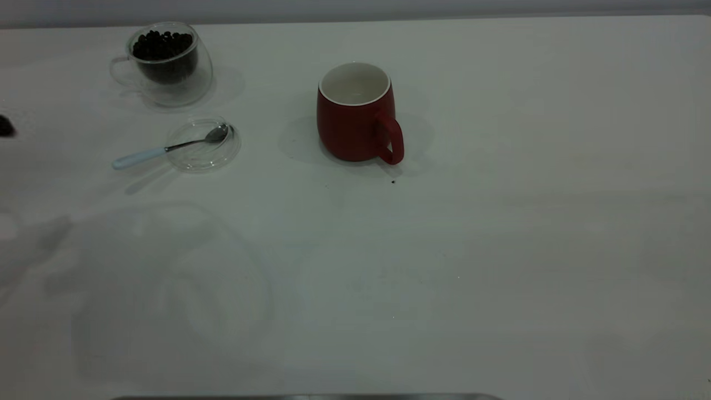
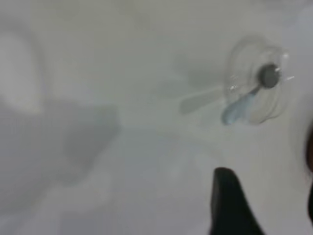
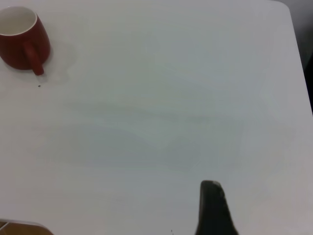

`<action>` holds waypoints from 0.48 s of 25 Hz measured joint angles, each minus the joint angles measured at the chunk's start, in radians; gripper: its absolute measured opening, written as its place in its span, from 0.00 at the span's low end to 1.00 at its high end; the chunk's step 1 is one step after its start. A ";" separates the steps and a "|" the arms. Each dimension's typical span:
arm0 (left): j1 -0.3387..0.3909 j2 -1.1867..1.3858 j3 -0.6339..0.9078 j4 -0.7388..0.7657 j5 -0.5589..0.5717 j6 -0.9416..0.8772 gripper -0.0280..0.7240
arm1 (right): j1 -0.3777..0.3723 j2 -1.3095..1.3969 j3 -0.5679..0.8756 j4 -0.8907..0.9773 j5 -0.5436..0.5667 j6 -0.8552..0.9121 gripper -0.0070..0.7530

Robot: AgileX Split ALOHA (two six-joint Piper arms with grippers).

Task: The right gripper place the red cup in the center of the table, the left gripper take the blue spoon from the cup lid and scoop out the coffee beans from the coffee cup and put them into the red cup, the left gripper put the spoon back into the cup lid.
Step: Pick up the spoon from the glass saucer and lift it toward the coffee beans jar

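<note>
Matt red cup, clear glass coffee cup, shiny metal-bowled blue spoon, smooth white table

Red cup upright, mid-surface. Glass coffee cup with coffee beans near far-left corner. Blue spoon bowl resting in cup lid.

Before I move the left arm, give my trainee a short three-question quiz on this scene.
1. True or false: the blue spoon lies with its bowl on the cup lid and its handle sticking out over the table.
2. Which cup holds the coffee beans? A) the red cup B) the coffee cup
3. Fill in: the red cup's inside looks ____.

Key:
1. True.
2. B, the clear glass one at the far left.
3. Empty; only white inside shows, no beans yet.
</note>
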State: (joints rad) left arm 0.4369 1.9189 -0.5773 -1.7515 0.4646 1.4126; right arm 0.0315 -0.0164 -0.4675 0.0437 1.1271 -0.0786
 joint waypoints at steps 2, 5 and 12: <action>0.000 0.091 -0.039 -0.014 0.058 0.028 0.72 | 0.000 0.000 0.000 0.000 0.000 0.000 0.69; 0.000 0.203 -0.118 -0.023 0.148 0.046 0.76 | 0.000 0.000 0.000 0.000 0.000 0.000 0.69; -0.001 0.363 -0.222 -0.035 0.237 0.048 0.76 | 0.000 0.000 0.000 0.000 0.000 0.000 0.69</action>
State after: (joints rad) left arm 0.4358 2.2821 -0.7991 -1.7860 0.7014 1.4607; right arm 0.0315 -0.0164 -0.4675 0.0437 1.1271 -0.0786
